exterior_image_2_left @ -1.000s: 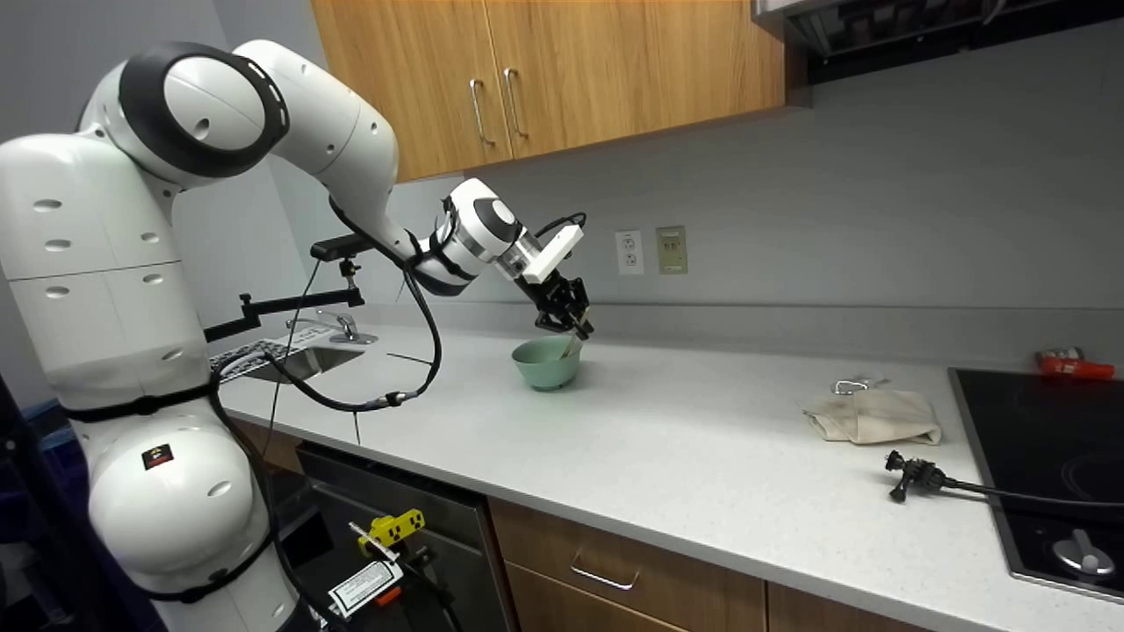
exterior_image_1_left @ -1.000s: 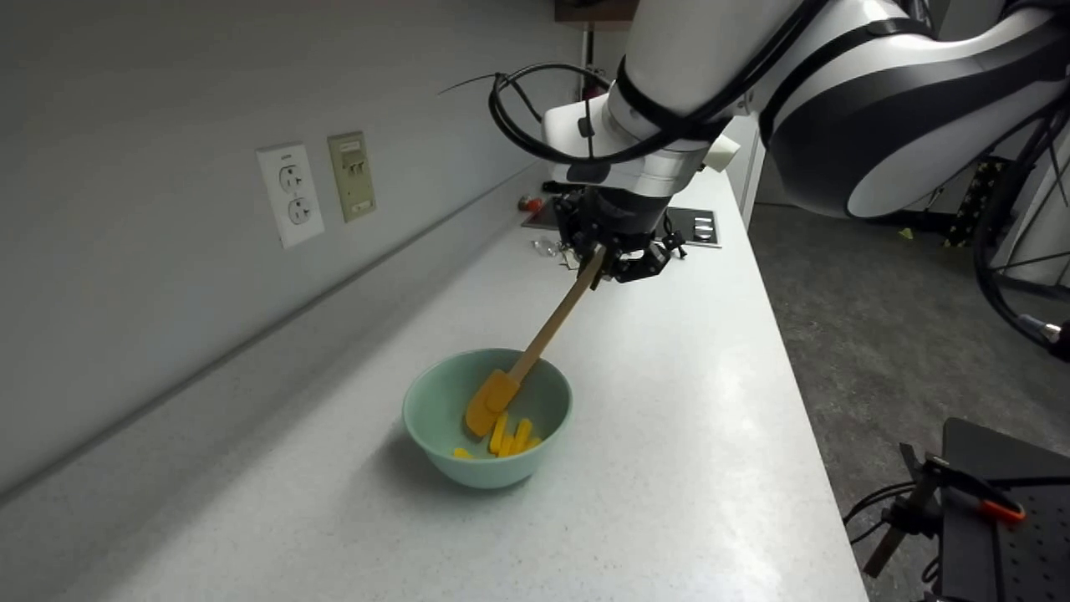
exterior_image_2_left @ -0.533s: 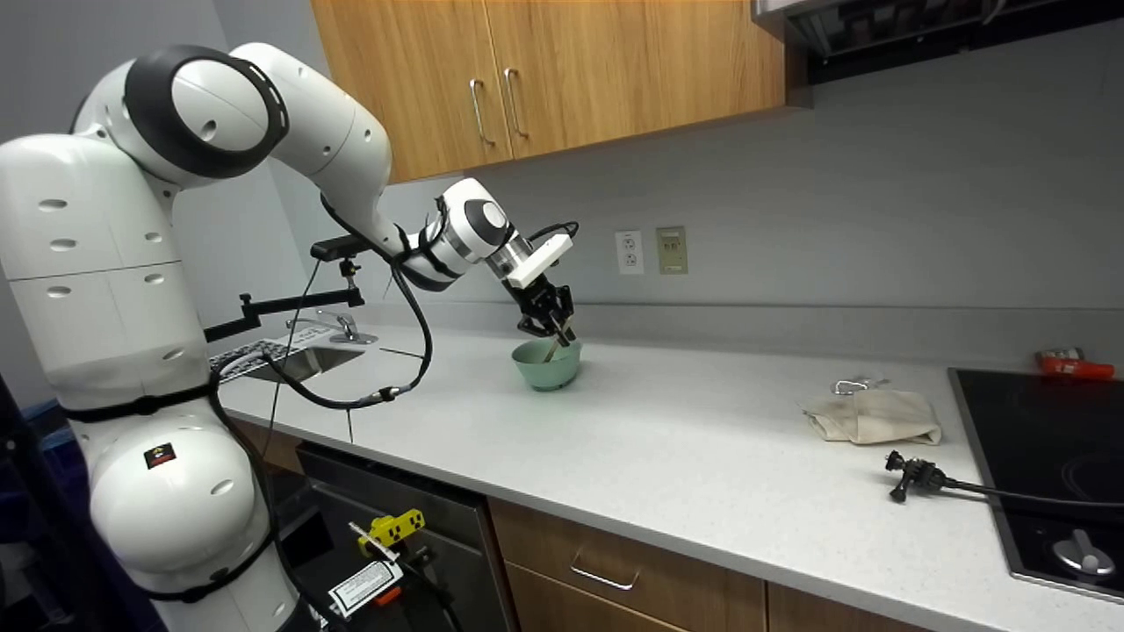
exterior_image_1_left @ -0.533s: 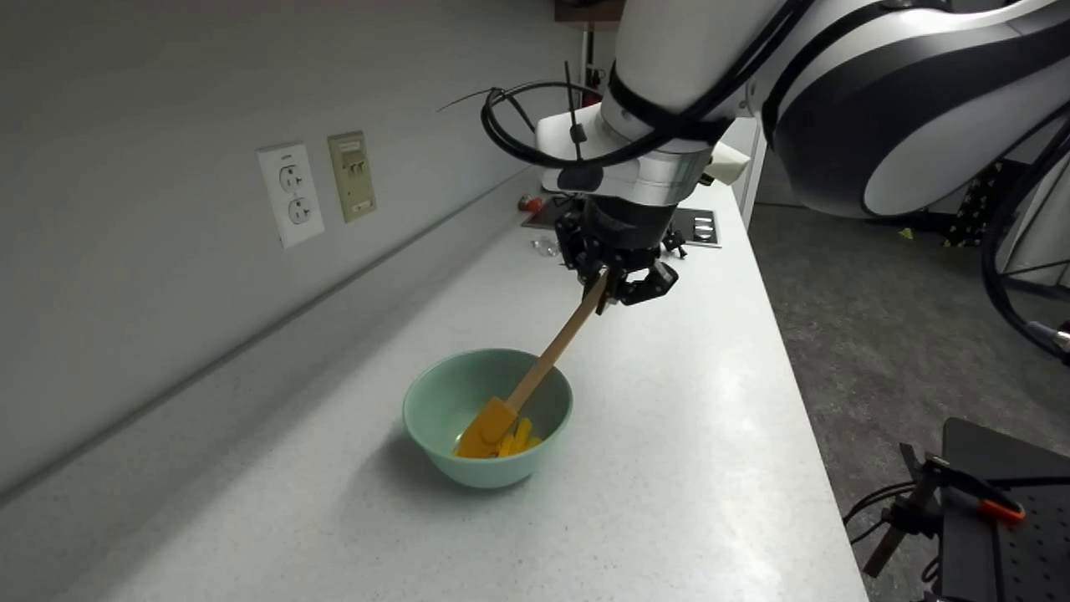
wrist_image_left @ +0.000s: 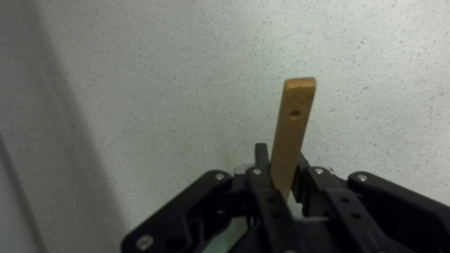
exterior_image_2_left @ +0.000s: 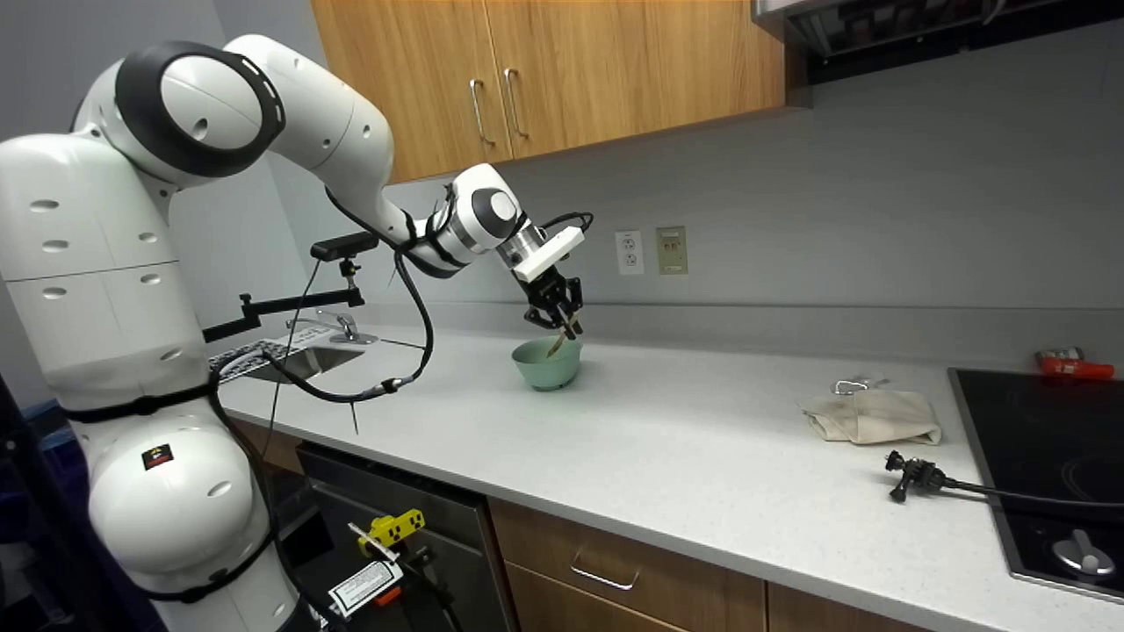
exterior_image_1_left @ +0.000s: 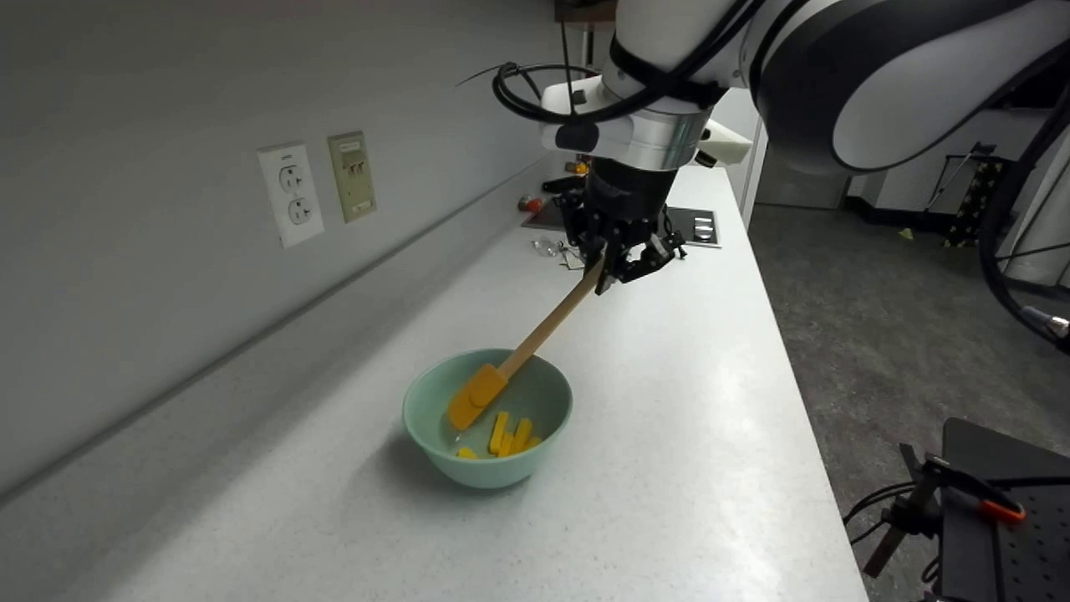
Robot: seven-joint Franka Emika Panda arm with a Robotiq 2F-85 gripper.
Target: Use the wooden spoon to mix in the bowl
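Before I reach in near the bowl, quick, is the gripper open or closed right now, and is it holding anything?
Gripper: closed, holding the spatula by its handle.

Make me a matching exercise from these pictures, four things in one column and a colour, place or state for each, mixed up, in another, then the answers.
Things:
1. bowl
2. pincer
3. beige cloth
4. spatula

Descriptions:
A. gripping the spatula
B. beside the cooktop
C. tilted, reaching into the bowl
D. round, mint green

Pairs: 1-D, 2-A, 3-B, 4-C
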